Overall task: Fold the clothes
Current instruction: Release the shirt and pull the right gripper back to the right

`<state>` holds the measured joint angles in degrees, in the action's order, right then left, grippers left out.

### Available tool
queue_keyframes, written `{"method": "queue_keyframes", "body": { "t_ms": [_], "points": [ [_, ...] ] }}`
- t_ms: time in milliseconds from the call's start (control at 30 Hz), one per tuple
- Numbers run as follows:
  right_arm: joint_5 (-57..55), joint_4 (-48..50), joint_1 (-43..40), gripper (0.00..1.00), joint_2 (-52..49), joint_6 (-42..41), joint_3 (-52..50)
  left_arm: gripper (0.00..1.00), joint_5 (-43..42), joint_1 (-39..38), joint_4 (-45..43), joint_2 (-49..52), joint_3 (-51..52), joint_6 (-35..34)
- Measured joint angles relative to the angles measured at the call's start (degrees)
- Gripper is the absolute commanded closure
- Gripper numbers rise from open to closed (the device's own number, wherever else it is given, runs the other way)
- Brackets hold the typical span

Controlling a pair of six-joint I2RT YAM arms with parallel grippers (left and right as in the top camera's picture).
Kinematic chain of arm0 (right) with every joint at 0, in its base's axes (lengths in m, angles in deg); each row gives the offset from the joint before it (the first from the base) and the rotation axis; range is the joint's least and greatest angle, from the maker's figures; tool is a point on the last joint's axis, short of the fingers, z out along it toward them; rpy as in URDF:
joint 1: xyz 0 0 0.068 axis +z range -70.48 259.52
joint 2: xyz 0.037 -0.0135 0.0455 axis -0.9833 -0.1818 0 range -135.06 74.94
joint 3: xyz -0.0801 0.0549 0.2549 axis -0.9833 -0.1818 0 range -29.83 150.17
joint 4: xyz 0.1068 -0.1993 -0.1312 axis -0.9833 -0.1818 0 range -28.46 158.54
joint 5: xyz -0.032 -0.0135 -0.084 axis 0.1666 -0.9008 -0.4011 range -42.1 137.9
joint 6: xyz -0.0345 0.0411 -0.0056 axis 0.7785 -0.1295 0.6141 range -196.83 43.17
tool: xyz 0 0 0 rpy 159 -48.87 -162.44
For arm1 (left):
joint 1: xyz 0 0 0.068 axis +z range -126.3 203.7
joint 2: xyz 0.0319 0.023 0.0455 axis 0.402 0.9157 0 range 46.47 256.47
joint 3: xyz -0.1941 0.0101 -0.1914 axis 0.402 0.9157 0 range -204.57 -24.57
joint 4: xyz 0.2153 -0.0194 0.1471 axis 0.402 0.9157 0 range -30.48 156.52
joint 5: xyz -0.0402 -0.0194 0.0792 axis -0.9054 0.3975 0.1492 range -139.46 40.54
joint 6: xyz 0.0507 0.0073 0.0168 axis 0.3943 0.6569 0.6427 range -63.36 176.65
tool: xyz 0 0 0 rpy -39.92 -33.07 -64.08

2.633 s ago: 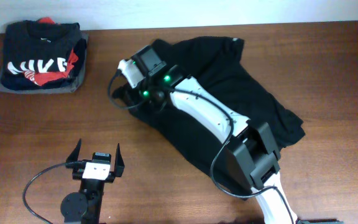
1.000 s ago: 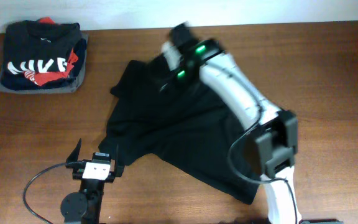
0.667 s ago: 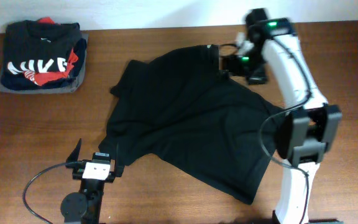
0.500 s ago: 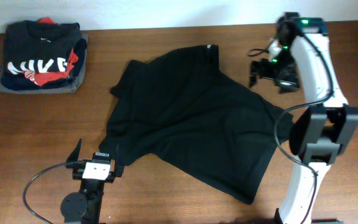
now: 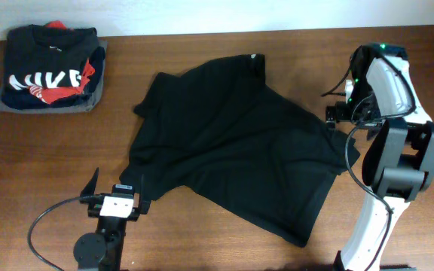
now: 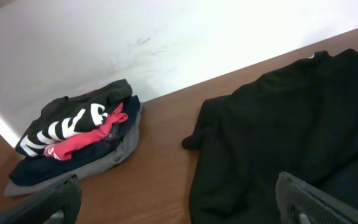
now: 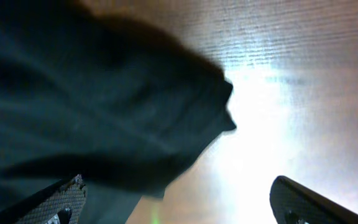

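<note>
Jaws left and right wide apart, empty, beside black garment [image 5: 232,143]

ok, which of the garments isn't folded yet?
The plain black shirt, lying spread out in the middle. The black top with white lettering and the grey garment under it sit folded, back left.

You have a dark brown wood-grain table [image 5: 66,150] filling the overhead view, with a plain white wall [image 6: 166,37] running along its far edge. A bright glare [image 7: 272,118] washes out the wood in your right wrist view.
</note>
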<state>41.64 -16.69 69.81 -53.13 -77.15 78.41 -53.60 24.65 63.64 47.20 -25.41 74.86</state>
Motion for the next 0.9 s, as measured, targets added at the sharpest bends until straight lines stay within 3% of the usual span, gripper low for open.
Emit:
{"method": "queue_keyframes", "body": {
  "t_ms": [333,567,733,900],
  "points": [
    [-1.5,10.9,0.4,0.13,0.1,1.8,-10.9,0.01,0.0,0.0,0.0,0.0,0.0,0.0],
    [-3.6,14.6,2.1,0.16,0.1,2.0,-11.7,0.01,0.0,0.0,0.0,0.0,0.0,0.0],
    [-4.9,15.1,2.6,0.38,0.1,2.5,-11.7,0.01,0.0,0.0,0.0,0.0,0.0,0.0],
    [-5.3,15.8,2.6,0.43,0.1,2.1,-11.7,0.01,0.0,0.0,0.0,0.0,0.0,0.0]
  ]
}}
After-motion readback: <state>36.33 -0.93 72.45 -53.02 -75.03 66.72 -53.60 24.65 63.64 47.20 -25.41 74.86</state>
